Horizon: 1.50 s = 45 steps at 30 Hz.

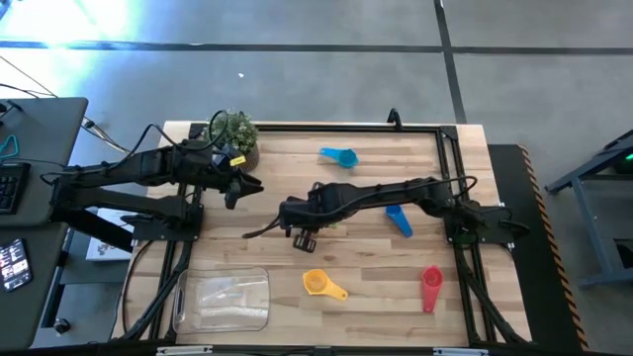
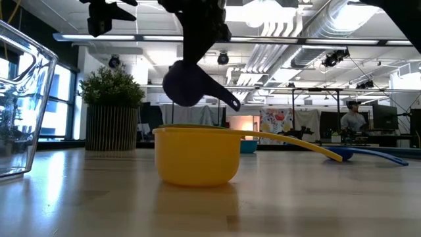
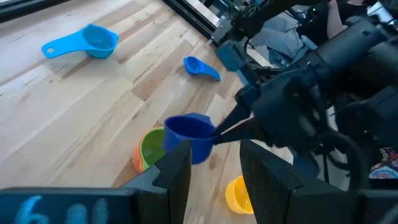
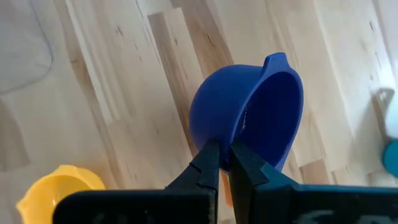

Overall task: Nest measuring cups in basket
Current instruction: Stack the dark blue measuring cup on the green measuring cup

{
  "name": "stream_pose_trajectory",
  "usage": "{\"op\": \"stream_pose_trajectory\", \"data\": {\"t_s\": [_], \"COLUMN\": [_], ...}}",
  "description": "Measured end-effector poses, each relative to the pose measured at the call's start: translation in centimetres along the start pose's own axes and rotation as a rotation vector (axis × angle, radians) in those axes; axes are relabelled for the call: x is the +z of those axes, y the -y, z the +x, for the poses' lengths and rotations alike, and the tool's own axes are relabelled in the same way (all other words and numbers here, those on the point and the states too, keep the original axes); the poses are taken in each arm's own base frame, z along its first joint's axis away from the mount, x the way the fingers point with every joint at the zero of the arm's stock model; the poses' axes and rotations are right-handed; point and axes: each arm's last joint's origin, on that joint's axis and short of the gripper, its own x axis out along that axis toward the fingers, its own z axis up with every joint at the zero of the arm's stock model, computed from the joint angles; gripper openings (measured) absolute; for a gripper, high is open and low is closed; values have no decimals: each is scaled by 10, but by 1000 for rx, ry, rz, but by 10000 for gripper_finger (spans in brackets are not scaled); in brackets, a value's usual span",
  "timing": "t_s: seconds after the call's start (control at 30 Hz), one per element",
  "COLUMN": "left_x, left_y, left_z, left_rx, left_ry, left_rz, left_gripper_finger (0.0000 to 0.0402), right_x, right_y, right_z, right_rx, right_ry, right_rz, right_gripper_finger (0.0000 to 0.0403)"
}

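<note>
My right gripper is shut on a dark blue measuring cup, above the table's middle. Just beneath it in the left wrist view, a green cup sits nested in an orange cup. A yellow cup, a red cup, a light blue cup and a small blue cup lie apart on the wood. The clear basket stands at the near left. My left gripper hovers open near the plant, holding nothing. My right gripper pinches the dark blue cup between its two fingertips at the bowl's side opposite the spout; the fingers hide the exact spot. The fingers slant steeply down from above. The cup is lifted clear and tipped, its mouth facing sideways.
A small potted plant stands at the far left, beside my left gripper. A black frame rail runs along the table's far edge. Bare wood lies between the basket and the yellow cup.
</note>
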Motion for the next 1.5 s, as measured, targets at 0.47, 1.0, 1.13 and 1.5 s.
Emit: {"op": "stream_pose_trajectory", "data": {"t_s": [0.47,1.0,1.13,1.5], "left_x": [0,-1,-1,-1], "left_y": [0,0,0,0], "left_z": [0,0,0,0], "left_rx": [5,5,5,5], "left_ry": [-4,-6,-6,-8], "left_rz": [0,0,17,18], "left_gripper_finger": [129,129,129,129], "right_x": [-5,-4,-5,2], "right_y": [-5,3,3,4], "right_z": [35,47,48,29], "right_rx": [-50,-71,-71,32], "right_ry": [-100,-140,-146,-111], "right_rz": [-21,-13,-18,97], "right_gripper_finger": [0,41,68,98]}}
